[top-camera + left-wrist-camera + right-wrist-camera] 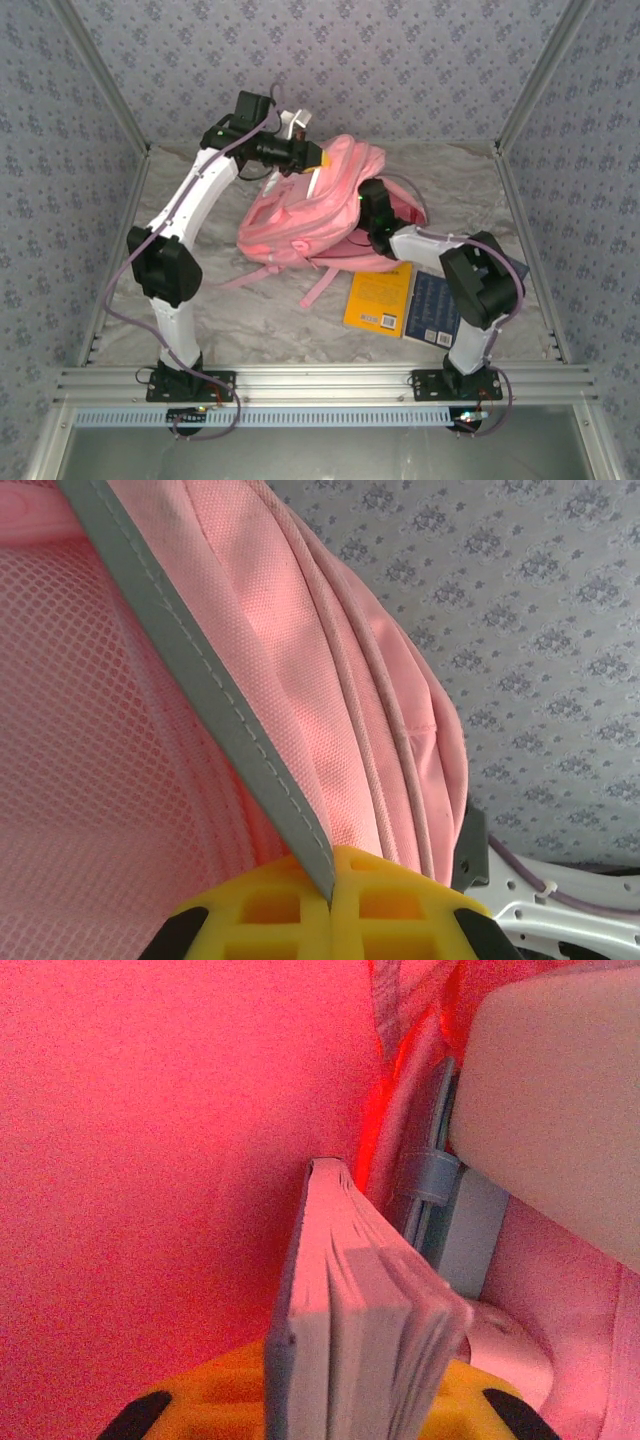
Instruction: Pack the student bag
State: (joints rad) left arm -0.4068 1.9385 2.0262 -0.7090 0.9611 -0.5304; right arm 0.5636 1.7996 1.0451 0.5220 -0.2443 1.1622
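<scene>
The student bag, a large soft pink fabric backpack (300,215), lies centred on the table (250,320) and looks part packed. Nearest, a yellow book (378,297) and a dark blue book (432,308) wait outside. Inside, the right gripper (345,1400) clamps a grey book (340,1290). Farthest, the left gripper (330,900) pinches its grey trim (200,670).

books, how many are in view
4: yellow book and blue book side by side on the table, another dark blue book partly behind the right arm, fourth book in the right gripper inside the bag. More may be hidden inside.
</scene>
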